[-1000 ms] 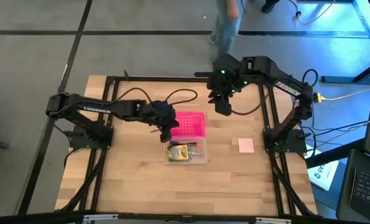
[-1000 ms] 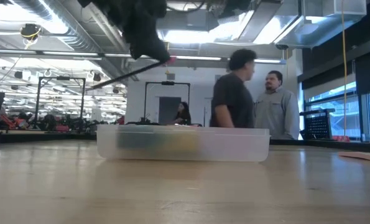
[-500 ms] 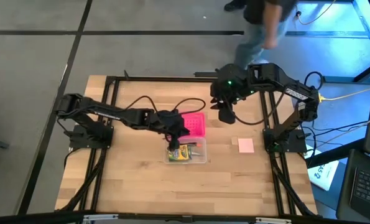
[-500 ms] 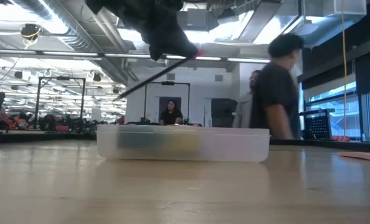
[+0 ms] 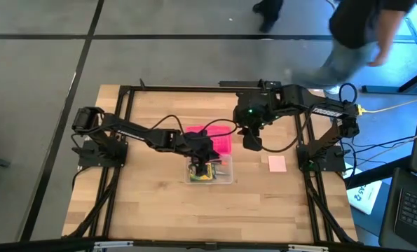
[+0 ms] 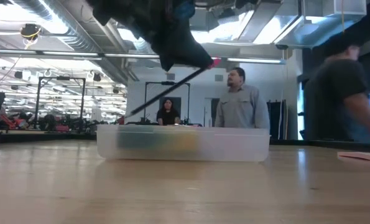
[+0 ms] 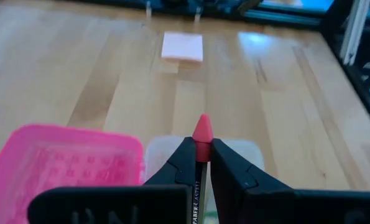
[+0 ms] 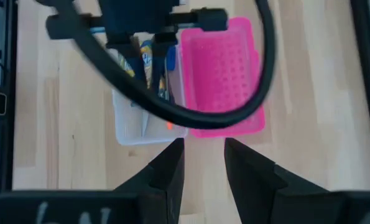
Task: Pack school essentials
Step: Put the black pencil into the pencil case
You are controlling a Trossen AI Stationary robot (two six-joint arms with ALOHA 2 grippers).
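The left arm has been reaching further out over the last second, and its jaws (image 5: 207,162) are now hanging directly over the clear box (image 5: 211,171), where a second ago they were still short of it, beside the pink lid (image 5: 218,142). They are pinching a dark pencil (image 7: 198,171) with a pink eraser tip, which is sticking out just past the fingertips and slanting down across the low view. That likely means the pencil is about to be lowered and let go into the box.

The right arm has also been swinging inward; its jaws (image 5: 251,140) are standing spread and empty, hovering above the desk (image 5: 152,210) just beyond the lid's far edge.

Below the left jaws, the crayon box (image 5: 202,174) is already lying inside the clear box, with other small items beside it. The pale pink pad (image 5: 277,164) is still lying on the desk, well apart from both jaws, so packing looks partly done.
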